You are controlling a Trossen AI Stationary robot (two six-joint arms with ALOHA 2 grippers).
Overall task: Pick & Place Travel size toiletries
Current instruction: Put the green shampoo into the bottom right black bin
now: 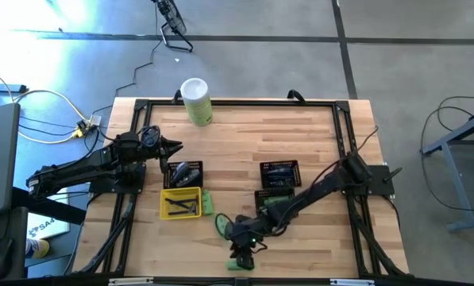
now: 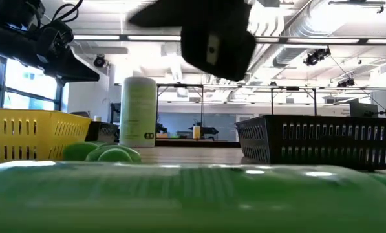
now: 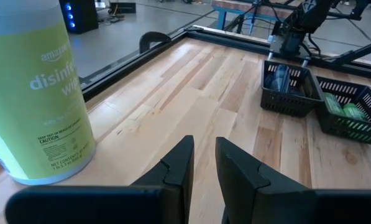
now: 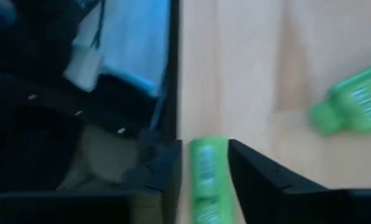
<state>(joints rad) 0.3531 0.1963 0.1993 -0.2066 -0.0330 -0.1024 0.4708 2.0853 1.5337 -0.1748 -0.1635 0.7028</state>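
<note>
Bench (image 1: 300, 135): pale wooden plank top inside a black frame, filling the centre of the high view.

Right gripper (image 1: 243, 253): low at the bottom centre of the high view, near the bench's front edge, at the end of a dark arm stretched diagonally from the right. Fingers (image 4: 166, 171) still above a small bright green plastic tube (image 4: 207, 180), narrowing but not yet around it. Tube lying flat on the wood below the fingers, lengthwise along them, apparently so as to be caught across its narrow width. Judged step: the pick.

Second small green bottle (image 4: 353, 102): loose on the bench, near the first, toward the right edge of the right wrist view.

Left gripper (image 1: 171, 146): upper left of the high view, raised above bare wood, arm folded back toward the left edge, waiting. Fingers (image 3: 179, 165) drawn nearly together on nothing, a thin gap showing.

Tall pale-green canister with white lid (image 1: 196, 100): upright at the top centre.

Shallow yellow plastic tray (image 1: 181, 202): centre left, holding dark slim items; green pieces at its right side.

Black mesh basket (image 1: 184, 174): just above the tray, dark tubes inside.

Two black mesh baskets (image 1: 279, 176): centre right, touching, one with dark bluish packets, one with green bottles. Likely the sorting destinations.
</note>
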